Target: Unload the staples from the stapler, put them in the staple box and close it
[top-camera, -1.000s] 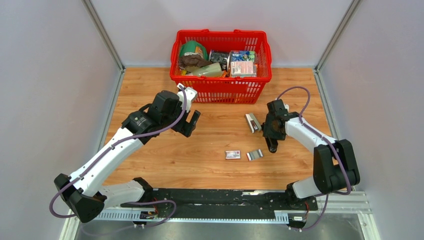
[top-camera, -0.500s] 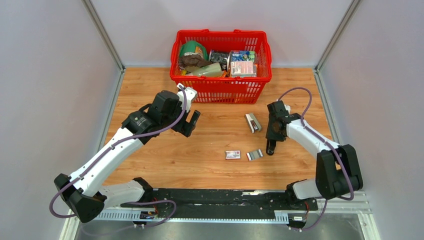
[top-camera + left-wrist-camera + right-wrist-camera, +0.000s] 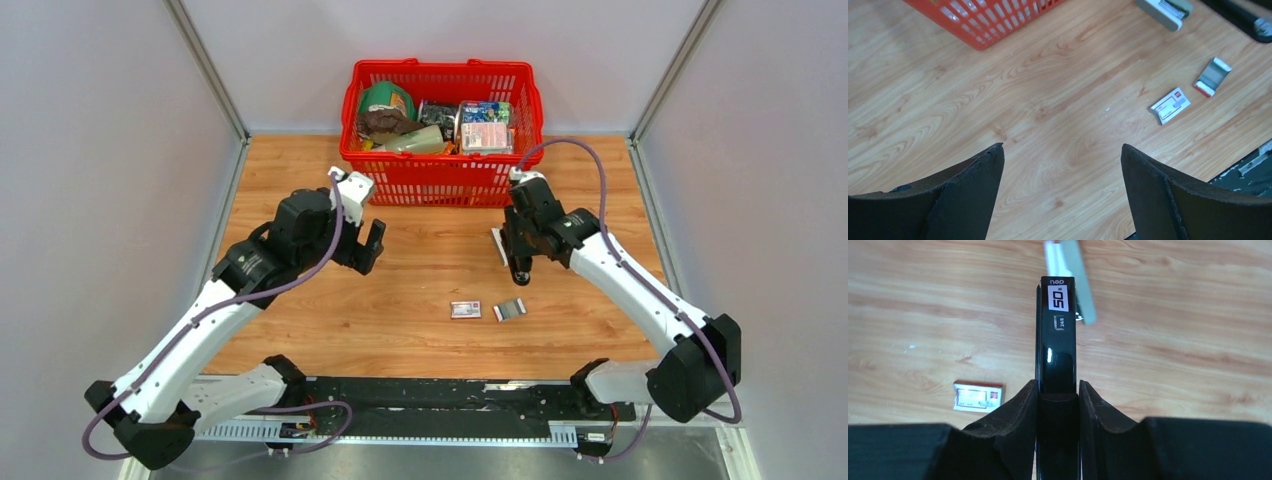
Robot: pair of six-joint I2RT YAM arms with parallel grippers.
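My right gripper is shut on the slim black stapler and holds it above the wooden table, just in front of the red basket. In the right wrist view the stapler sticks out forward between my fingers, with a white "50" label near its far end. My left gripper is open and empty over bare table at centre left; its fingers stand wide apart. A small silver and red strip-like piece lies on the table below the stapler.
The red basket full of groceries stands at the back. A grey-white elongated part lies beside my right gripper, also in the left wrist view. A small flat labelled box lies near the silver piece.
My right arm has moved up and to the left with the stapler, closer to the basket. My left arm has drawn back a little to the left, still open.
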